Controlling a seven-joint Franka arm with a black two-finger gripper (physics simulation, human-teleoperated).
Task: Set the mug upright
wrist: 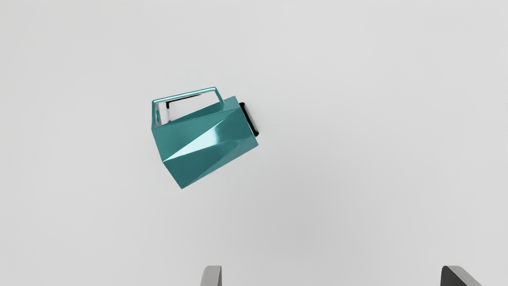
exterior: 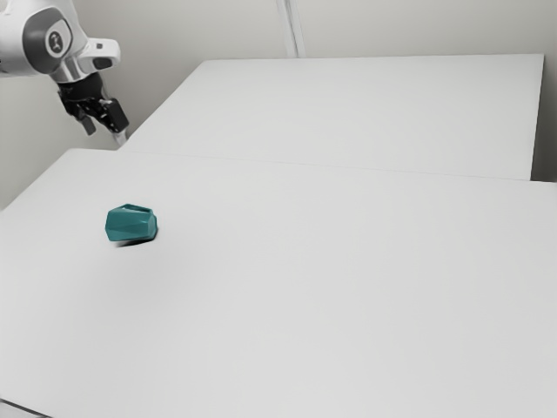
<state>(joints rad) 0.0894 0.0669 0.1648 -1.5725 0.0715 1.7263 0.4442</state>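
Mug on its side, open gripper — apparently well apart

Mug: its teal facets are looking smooth and glossy, and one is catching a bright sheen.
Mug handle: its thin bar is gleaming with the same gloss.
Tabletop: it is looking smooth and matt.
Arm: its white shell is resembling smooth plastic.
Gripper: it is looking hard, its fingertips showing smooth, satiny grey.
Wall: it is appearing matt.
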